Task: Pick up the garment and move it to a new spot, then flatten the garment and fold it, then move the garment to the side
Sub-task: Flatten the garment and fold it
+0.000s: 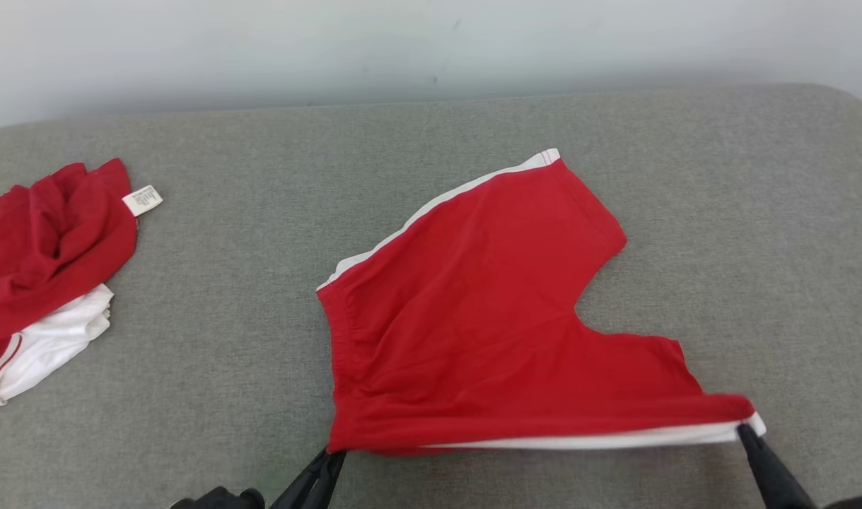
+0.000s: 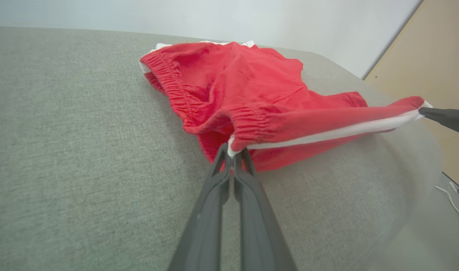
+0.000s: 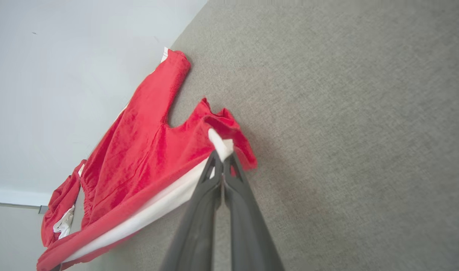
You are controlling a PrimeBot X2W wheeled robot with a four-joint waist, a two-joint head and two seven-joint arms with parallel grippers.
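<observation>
Over grey upholstery (image 1: 190,367), left claw (image 1: 334,453) and right claw (image 1: 744,428) pinch shorts (image 1: 473,318).

Count: one pair of red fabric shorts with white side stripes (image 1: 473,318) is showing. One crumpled red-and-white garment (image 1: 42,254) is lying apart, bearing one white label (image 1: 142,200). Two dark long-fingered grippers are showing: left gripper (image 1: 334,454), right gripper (image 1: 743,428). One grey woven fabric surface (image 1: 225,318) is carrying both garments.

The head camera looks steeply down on the grey padded surface (image 1: 225,318), both wrist cameras (low, close in) sharing the red shorts (image 1: 473,318).
</observation>
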